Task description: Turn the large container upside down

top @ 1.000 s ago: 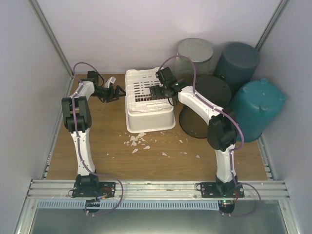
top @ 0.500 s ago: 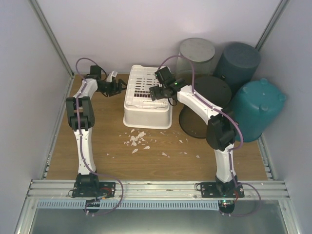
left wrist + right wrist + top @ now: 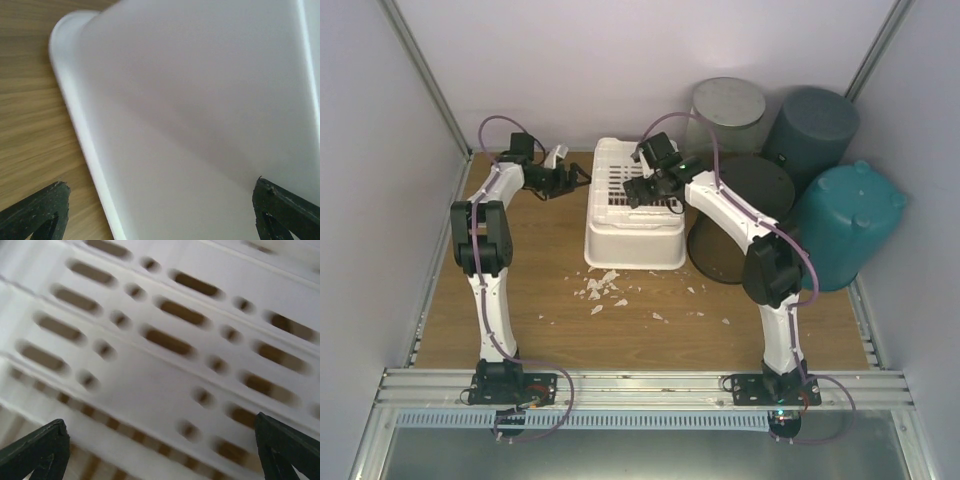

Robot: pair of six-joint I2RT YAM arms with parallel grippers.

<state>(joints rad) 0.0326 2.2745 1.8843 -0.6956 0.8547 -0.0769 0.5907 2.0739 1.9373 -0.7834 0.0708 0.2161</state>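
Note:
The large white container (image 3: 635, 225) rests upside down on the wooden table (image 3: 520, 290), its slotted base facing up. My left gripper (image 3: 578, 177) is open at the container's far left side. In the left wrist view the gripper (image 3: 160, 185) has its jaws spread wide, and the smooth white wall and rim (image 3: 200, 125) fill the frame. My right gripper (image 3: 650, 190) is open just above the slotted base. In the right wrist view the gripper (image 3: 160, 425) is spread over the slots (image 3: 150, 370). Neither gripper holds anything.
A grey bin (image 3: 725, 110), a dark blue-grey bin (image 3: 810, 125), a teal bin (image 3: 845, 225) standing upside down and a dark round bin (image 3: 740, 215) crowd the back right. White fragments (image 3: 605, 290) lie in front of the container. Walls close in left, right and behind.
The container has shifted slightly to the right and settled flatter. My left gripper has moved right, closer to its left side. My right gripper stays over the base.

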